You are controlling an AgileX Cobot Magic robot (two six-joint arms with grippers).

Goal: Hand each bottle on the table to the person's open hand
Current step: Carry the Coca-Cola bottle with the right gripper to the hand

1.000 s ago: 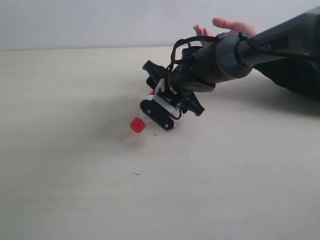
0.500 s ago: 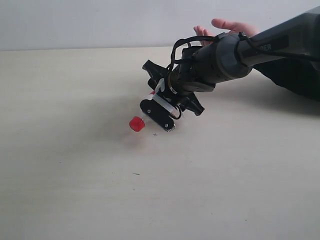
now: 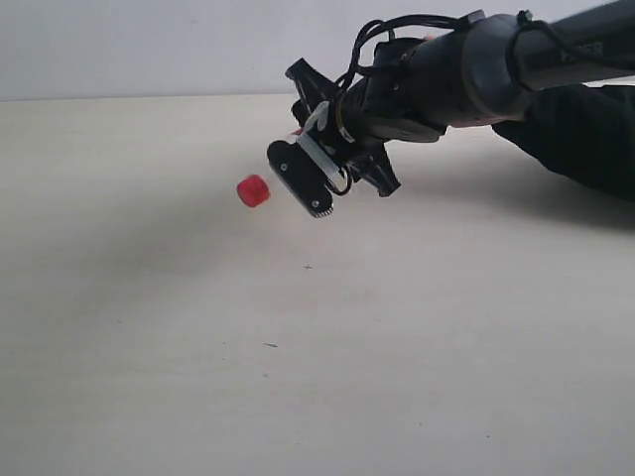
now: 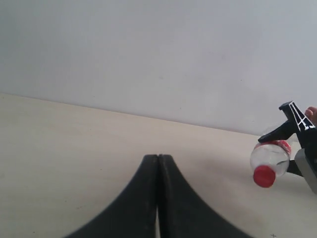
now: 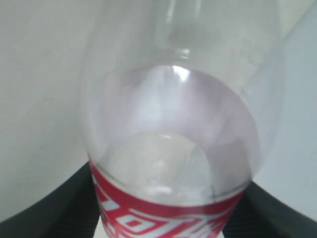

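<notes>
My right gripper point(image 3: 306, 139) is shut on a clear bottle with a red label and a red cap point(image 3: 254, 190), holding it tilted in the air above the table point(image 3: 298, 377), cap pointing down and left. The right wrist view is filled by that bottle point(image 5: 173, 148), with black fingers point(image 5: 69, 203) pressed on both sides of its label. From the left wrist view the same bottle point(image 4: 269, 158) hangs at the far right. My left gripper point(image 4: 157, 159) is shut with nothing in it. The person's open hand is hidden behind my right arm in the exterior view.
A black sleeve point(image 3: 575, 139) lies on the table at the back right, behind my right arm. A pale wall point(image 3: 149, 45) rises past the table's far edge.
My right gripper has risen from the table with the red-capped bottle and moved slightly left. The hand that showed above the arm is now covered by it.
</notes>
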